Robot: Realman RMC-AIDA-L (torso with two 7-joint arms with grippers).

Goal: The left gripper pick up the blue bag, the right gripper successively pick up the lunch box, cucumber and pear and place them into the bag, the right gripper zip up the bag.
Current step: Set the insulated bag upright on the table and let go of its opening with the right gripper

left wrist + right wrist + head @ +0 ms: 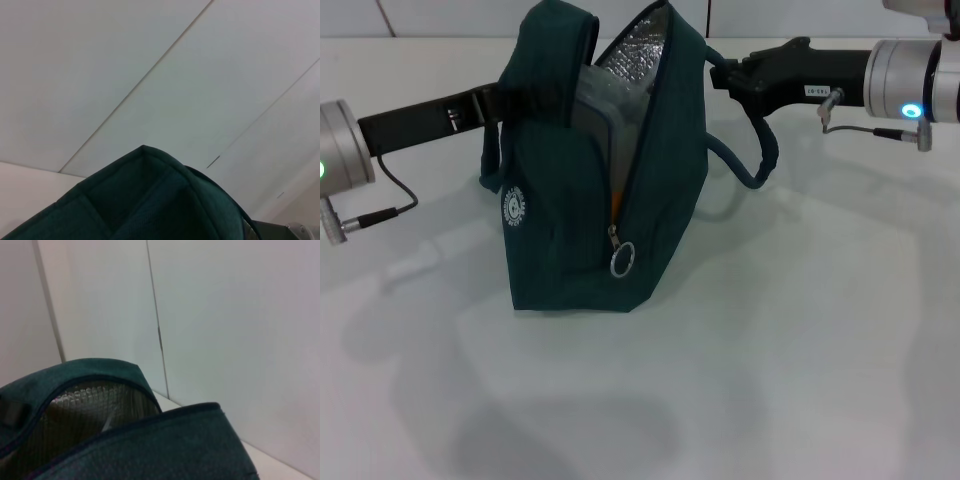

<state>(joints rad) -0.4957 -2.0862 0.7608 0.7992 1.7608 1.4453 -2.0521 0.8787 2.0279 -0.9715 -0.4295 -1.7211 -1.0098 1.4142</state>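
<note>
Blue bag upright, unzipped, left hand at left handle, right hand at right handle, both grips unclear.

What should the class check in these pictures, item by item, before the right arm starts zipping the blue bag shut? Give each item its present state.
1. The blue bag stands upright on the table: ok.
2. Left tool is at the bag's left handle, steadying it: cannot tell whether it grips, its tip is hidden by fabric.
3. Right tool is at the bag's right handle, not at the zipper: not ok for pulling yet.
4. Zipper ring pull hangs free at the low end of the opening, unobstructed: ok.
5. Lunch box sits inside the opening: ok.
6. Cucumber and pear inside: cannot tell; only an orange sliver shows through the gap.
</note>
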